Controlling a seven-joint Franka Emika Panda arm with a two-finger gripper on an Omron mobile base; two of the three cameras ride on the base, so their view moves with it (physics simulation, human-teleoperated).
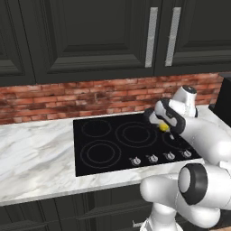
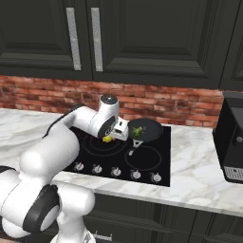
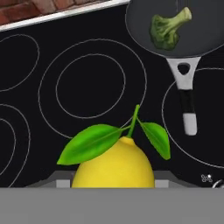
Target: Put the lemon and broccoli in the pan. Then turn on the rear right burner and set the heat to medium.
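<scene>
Evidently the gripper [image 2: 110, 138] is clamped on the lemon [image 3: 113, 164], carried above the stovetop [image 1: 108, 155] so it can be brought over and dropped in the pan [image 3: 205, 26]; its fingers show on either side of the fruit, so the clamping is my reading. That pan sits on the rear right burner with the broccoli [image 3: 168, 29] lying inside it, florets toward the rim.
</scene>
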